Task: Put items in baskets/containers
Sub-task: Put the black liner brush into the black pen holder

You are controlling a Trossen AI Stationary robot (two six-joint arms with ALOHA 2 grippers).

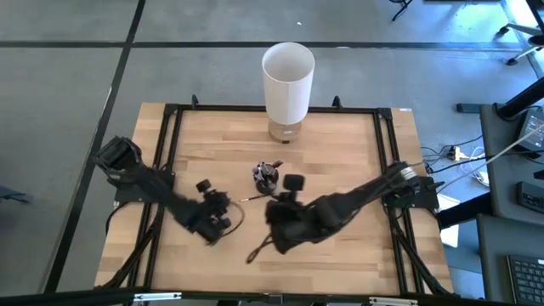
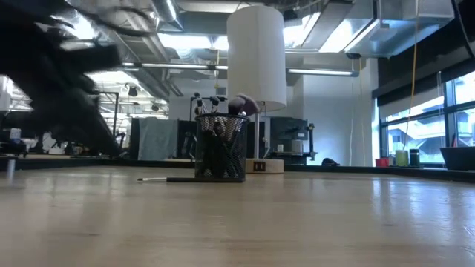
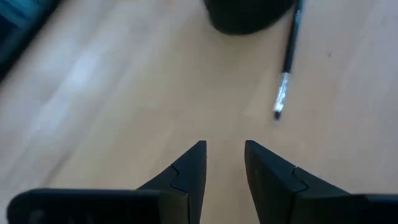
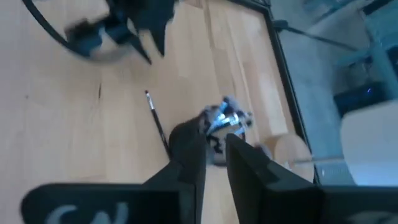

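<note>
So the little dark mesh cup [image 1: 265, 176] sits near the middle of my worktop [image 1: 340, 153], nearer me than the tall white lamp [image 1: 288, 81], and it's stuffed with makeup brushes [image 2: 223, 104], bristles poking up over the rim. One loose brush [image 2: 167, 179] lies flat on the wood just beside the cup on my left-arm side, tip pointing away from it. A thin cable hangs from my right end effector, toward the front edge.

My left end effector [image 3: 222, 163] hovers low near the cup, released, fingers parted with nothing between them. My right end effector [image 4: 212, 152] is close to the cup on the other side, fingers nearly closed with only a narrow gap, empty as far as I can see.
</note>
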